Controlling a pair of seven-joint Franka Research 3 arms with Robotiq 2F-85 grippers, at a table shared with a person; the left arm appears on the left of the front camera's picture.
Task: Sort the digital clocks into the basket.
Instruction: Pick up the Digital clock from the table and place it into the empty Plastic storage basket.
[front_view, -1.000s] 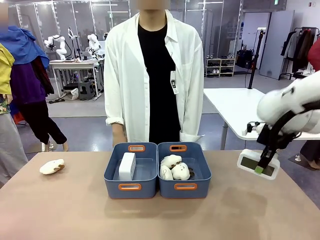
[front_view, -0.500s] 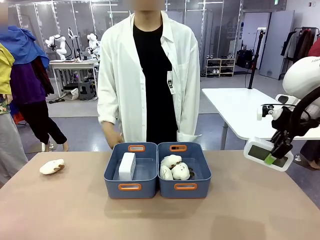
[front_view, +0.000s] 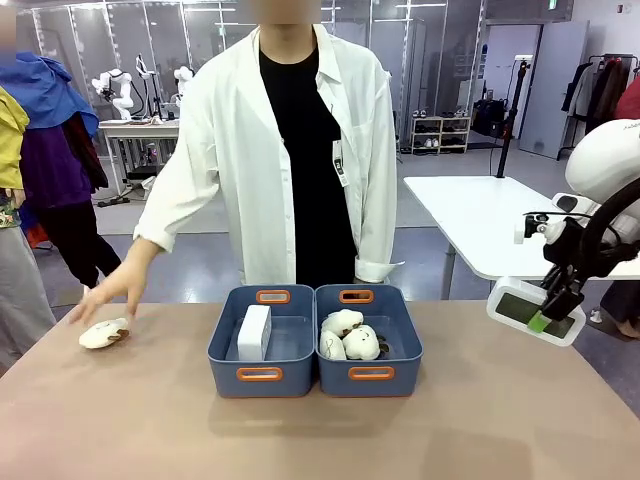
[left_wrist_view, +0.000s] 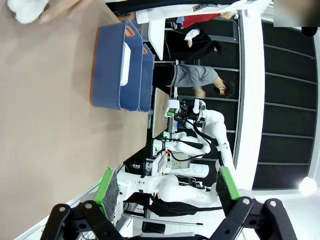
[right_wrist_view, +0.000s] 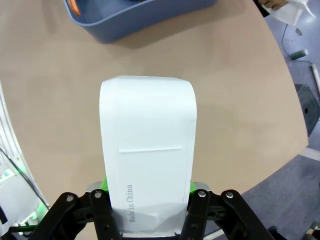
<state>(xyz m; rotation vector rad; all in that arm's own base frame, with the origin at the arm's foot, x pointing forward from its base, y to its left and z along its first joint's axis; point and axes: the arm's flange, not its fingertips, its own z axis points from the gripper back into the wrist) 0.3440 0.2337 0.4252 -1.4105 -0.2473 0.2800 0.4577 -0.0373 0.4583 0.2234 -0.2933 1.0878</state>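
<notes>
Here we see the right gripper (front_view: 545, 318) clamped on a white digital clock (front_view: 528, 309), with its green pads pressed to the clock's front and back. It holds the clock in the air over the right edge of the table (front_view: 320, 440), tilted, grey screen toward us. From the right wrist we look along the clock's narrow white edge, with the table below. The left gripper (left_wrist_view: 167, 184) has its fingers spread wide, with nothing between them. Two blue-grey baskets stand side by side at the middle of the far edge. The left basket (front_view: 262, 373) holds the second clock (front_view: 254, 332), standing on edge. The right basket (front_view: 372, 373) holds cream plush toys (front_view: 346, 336). Near the far left corner lies another plush toy (front_view: 104, 333), and the person's hand (front_view: 108, 292) is over it; whether it touches, we cannot quite tell.
</notes>
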